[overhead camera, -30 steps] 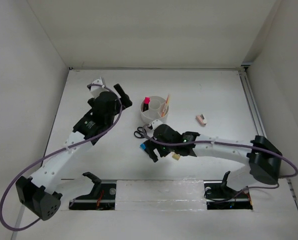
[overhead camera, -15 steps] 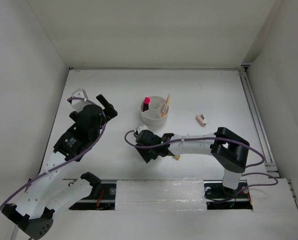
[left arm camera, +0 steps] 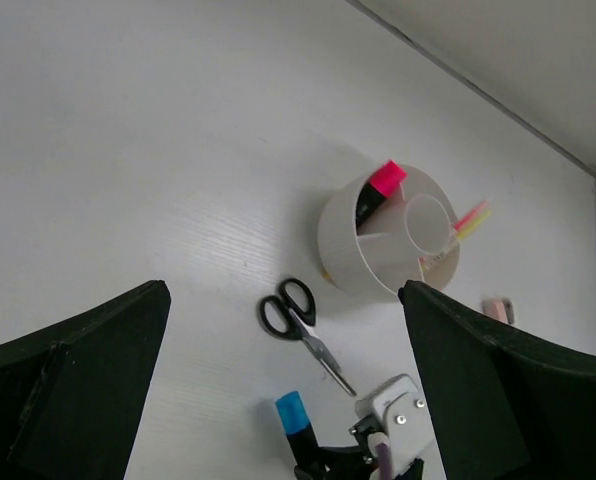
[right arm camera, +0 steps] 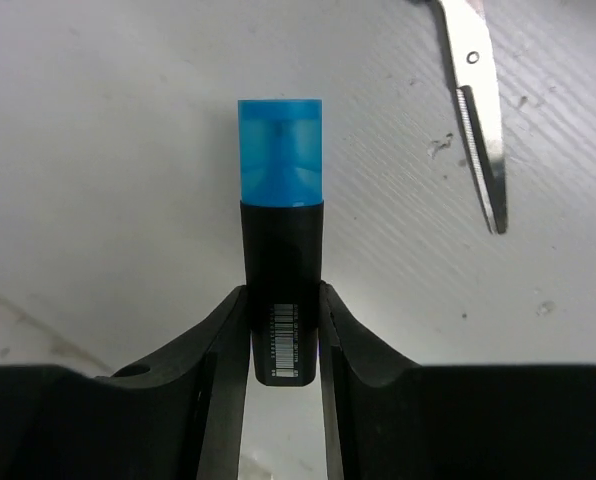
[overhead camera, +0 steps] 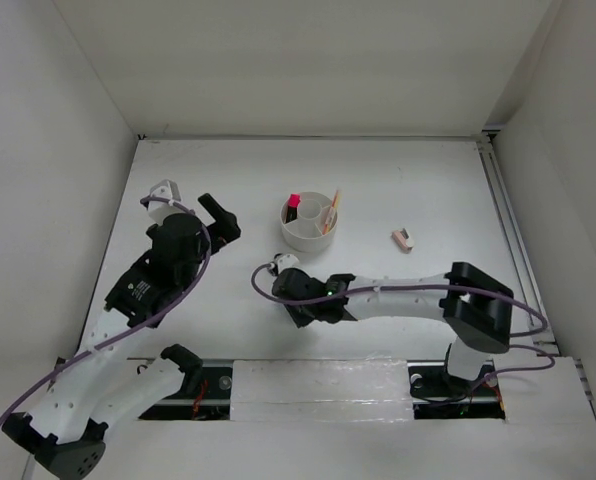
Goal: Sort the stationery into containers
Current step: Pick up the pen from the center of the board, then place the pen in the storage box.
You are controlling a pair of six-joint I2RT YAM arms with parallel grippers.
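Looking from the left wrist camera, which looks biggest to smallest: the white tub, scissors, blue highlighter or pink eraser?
1. white tub
2. scissors
3. blue highlighter, its lower end hidden
4. pink eraser, farther off and partly hidden, so its rank is unsure

Scissors (right arm camera: 481, 120) are running off the right wrist view's top edge, one blade only showing. From above, the right gripper (overhead camera: 300, 305) is covering the blue highlighter (right arm camera: 281, 190). The eraser (left arm camera: 495, 309) is showing as a small pink blur in the left wrist view.
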